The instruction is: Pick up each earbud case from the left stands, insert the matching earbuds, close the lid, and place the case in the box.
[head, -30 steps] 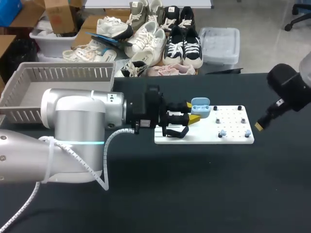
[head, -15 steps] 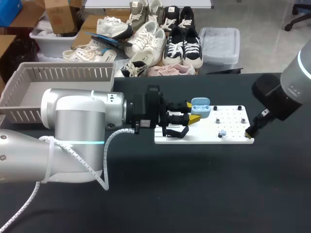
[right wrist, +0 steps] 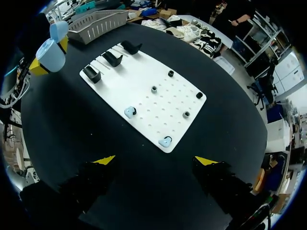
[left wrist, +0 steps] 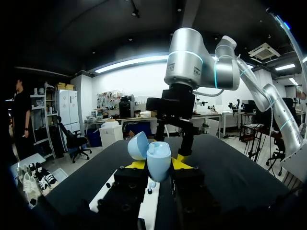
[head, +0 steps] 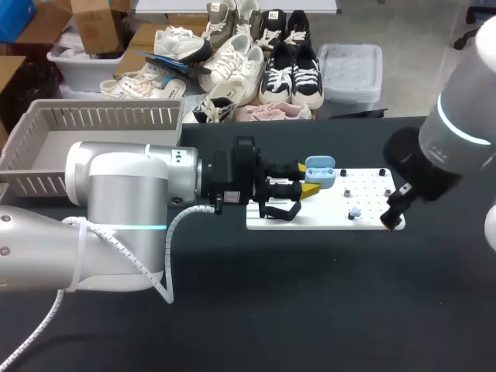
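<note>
Right gripper moved in, hiding 1 earbud overhead; left gripper grips case.

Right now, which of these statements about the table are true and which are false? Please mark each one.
1. The left gripper holds the earbud case, lid open. True.
2. The case is already filled. False: both earbuds lie on the white board.
3. The right gripper is shut on an earbud. False: it is open and holds nothing.
4. The right gripper is at the board's end away from the black stands. True.
</note>
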Controlling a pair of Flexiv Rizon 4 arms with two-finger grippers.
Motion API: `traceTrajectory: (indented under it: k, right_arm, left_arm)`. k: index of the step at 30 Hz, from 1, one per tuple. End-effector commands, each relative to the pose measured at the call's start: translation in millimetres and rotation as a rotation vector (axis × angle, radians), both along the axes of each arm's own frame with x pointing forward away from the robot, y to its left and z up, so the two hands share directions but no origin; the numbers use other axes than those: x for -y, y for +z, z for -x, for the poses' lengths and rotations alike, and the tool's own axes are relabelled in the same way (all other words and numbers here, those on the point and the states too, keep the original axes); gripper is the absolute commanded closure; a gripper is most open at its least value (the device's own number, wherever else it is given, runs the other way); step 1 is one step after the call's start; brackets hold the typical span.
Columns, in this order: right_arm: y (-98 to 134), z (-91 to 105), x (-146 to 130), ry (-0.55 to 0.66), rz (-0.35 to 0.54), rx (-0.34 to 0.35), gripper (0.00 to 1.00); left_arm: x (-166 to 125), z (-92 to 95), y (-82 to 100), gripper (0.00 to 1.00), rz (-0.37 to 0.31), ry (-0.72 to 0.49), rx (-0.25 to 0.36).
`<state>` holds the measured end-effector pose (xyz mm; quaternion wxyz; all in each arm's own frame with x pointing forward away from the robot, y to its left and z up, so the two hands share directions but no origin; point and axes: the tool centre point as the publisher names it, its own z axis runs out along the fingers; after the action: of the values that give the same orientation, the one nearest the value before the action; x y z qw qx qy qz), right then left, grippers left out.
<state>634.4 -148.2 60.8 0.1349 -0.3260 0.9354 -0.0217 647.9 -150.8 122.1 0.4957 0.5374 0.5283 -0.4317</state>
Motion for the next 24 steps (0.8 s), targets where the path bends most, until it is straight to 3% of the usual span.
traceTrajectory:
  k: [1, 16, 24]
  right_arm:
    - [-2.5, 2.1, -4.7, -0.085, 0.230, 0.177, 0.00]
    - [-21.1, -4.7, 5.5, -0.124, 0.250, 0.196, 0.00]
    - [-29.4, -9.5, 1.8, -0.131, 0.217, 0.184, 0.00]
  left_arm:
    - [0.4, 1.0, -1.0, 1.00, 0.004, 0.006, 0.003]
    - [0.4, 1.0, -1.0, 1.00, 0.004, 0.006, 0.003]
    - [0.4, 1.0, -1.0, 1.00, 0.004, 0.006, 0.003]
